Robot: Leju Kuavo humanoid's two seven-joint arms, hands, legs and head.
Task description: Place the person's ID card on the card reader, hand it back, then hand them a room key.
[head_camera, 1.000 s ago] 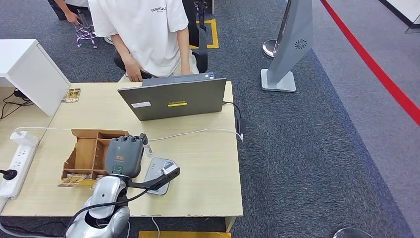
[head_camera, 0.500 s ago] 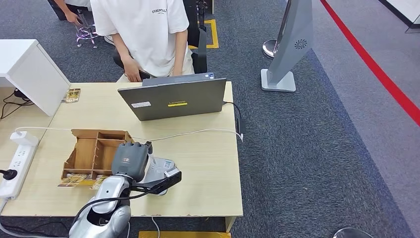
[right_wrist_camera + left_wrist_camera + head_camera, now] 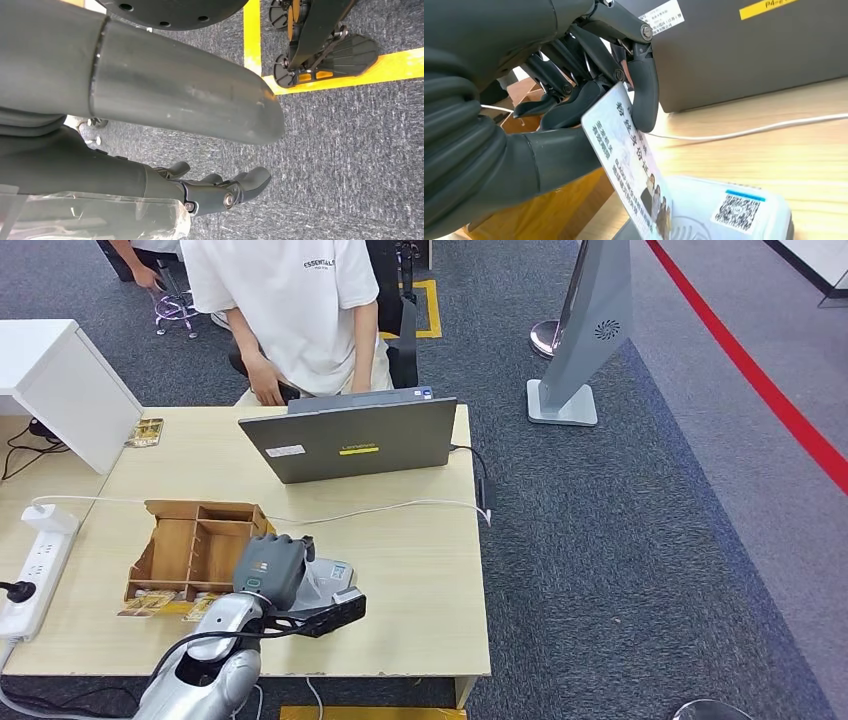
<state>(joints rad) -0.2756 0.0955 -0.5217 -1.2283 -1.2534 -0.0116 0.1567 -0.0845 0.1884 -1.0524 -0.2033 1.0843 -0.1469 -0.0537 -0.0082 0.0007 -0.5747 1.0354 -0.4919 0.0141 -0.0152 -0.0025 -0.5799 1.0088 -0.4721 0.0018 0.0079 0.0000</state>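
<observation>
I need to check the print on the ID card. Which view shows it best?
The left wrist view: the ID card is close, print visible, held by the left hand over the card reader. In the head view the hand covers it.

Just to the left of my left hand [image 3: 268, 568] stands the wooden organizer [image 3: 190, 546]; ahead, the laptop [image 3: 350, 443] and its white cable [image 3: 400, 508] cross the desk [image 3: 430, 580]. Bare desk lies to the right of the card reader [image 3: 325, 578].
</observation>
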